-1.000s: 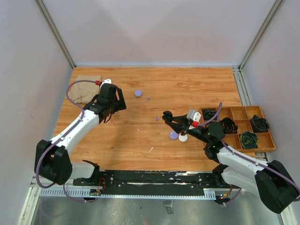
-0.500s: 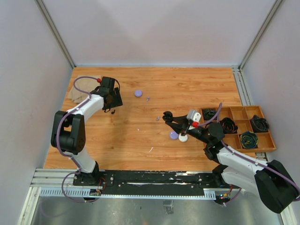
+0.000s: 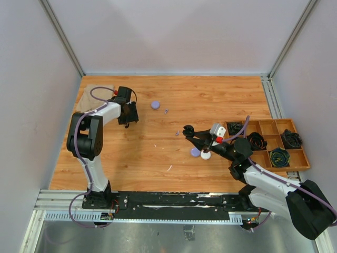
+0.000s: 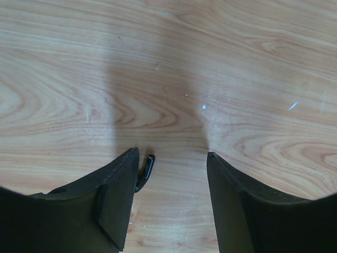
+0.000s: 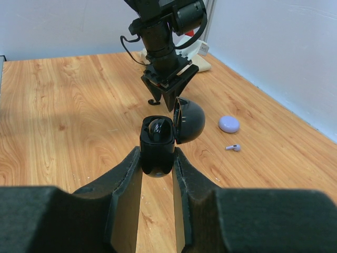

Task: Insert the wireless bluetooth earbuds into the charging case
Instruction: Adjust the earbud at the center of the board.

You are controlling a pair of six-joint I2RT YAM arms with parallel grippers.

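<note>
A black earbud [image 4: 147,169] is seen between the spread, empty jaws of the left pincer [image 4: 172,155], close against one of them, perhaps touching. It is judged light, hard and slippery, best pinched across its stem. The open charging case [image 5: 157,143] is clamped in the right pincer [image 5: 157,158].

Bare wood [image 4: 174,79] lies between the spread fingers of the left gripper [image 4: 172,155], with a black earbud [image 4: 147,167] just beside one finger. To its right lie a purple case [image 3: 155,105] and a purple earbud [image 3: 166,111]. Nearer and farther right, the right gripper [image 5: 157,161], clamping a black charging case [image 5: 158,138], blocks the centre.
</note>
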